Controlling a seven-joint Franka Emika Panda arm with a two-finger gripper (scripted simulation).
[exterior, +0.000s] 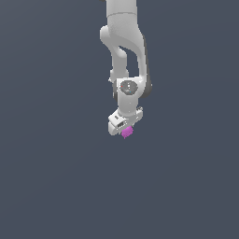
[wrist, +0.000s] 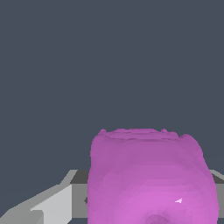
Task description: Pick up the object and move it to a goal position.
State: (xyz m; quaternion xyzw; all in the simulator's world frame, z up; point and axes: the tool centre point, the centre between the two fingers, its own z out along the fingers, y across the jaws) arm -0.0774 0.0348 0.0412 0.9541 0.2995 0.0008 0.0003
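Observation:
The object is a small magenta blocky lump that peeks out just under the white gripper near the middle of the exterior view. My gripper is shut on it, and most of the lump is covered by the hand. In the wrist view the object looms large and close, with grey fingers showing beside it. The white arm comes down from the top of the exterior view.
A plain dark grey-blue background fills everything around the arm, with no other objects or edges visible.

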